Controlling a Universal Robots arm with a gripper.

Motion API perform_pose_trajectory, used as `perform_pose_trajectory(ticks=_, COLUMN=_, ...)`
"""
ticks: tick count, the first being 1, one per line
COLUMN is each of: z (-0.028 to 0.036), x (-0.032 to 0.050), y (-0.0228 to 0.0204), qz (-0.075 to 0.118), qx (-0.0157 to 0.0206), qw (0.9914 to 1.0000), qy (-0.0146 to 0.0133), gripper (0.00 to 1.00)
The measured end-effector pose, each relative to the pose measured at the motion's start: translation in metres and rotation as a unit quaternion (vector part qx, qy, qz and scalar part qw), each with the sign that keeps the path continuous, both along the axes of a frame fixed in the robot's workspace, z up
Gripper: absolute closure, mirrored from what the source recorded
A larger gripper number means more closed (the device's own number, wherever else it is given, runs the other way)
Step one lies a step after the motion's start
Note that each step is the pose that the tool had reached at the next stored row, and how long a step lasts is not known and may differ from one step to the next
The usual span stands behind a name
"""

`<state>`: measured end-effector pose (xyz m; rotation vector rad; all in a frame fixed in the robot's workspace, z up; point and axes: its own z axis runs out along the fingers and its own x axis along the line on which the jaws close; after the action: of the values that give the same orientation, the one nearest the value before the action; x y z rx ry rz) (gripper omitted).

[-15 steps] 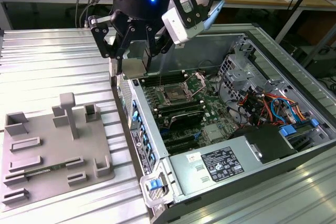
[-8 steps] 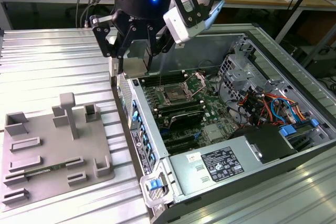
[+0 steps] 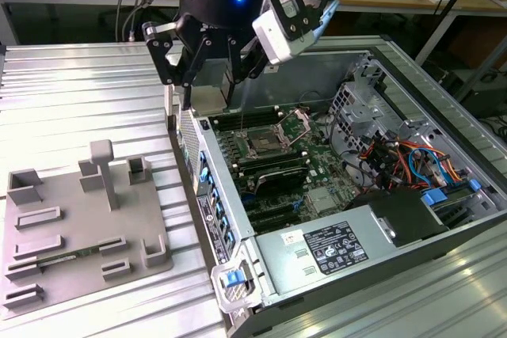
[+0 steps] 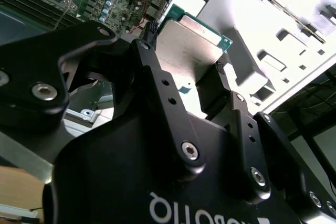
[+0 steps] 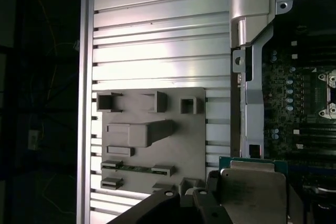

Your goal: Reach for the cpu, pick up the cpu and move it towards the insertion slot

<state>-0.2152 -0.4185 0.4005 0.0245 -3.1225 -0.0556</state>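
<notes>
My fingers (image 4: 184,59) pinch the cpu (image 4: 189,45) by two opposite edges, lifted over the case wall, the slot (image 3: 261,146) well ahead; the thin edge grip could let it tilt or slip onto the board (image 3: 305,165)

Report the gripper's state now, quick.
Gripper: shut on the cpu, held between its fingers in both wrist views, above the open computer case.
</notes>
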Motion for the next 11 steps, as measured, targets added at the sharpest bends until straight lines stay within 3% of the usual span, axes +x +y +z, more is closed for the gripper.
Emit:
perform_pose_trajectory(ticks=3, z=-0.0003, x=0.0148, y=0.0013, qz=0.000, qx=0.0000, qw=1.00000, qy=0.0000, gripper=0.45)
perform_pose_trajectory(ticks=7, z=-0.0005, x=0.0270, y=0.0042, qz=0.000, qx=-0.0001, qw=1.00000, qy=0.0000, gripper=0.45)
perform_pose_trajectory(ticks=11, z=-0.0009, x=0.0381, y=0.0150, qz=0.000, qx=-0.0001, qw=1.00000, qy=0.0000, gripper=0.45)
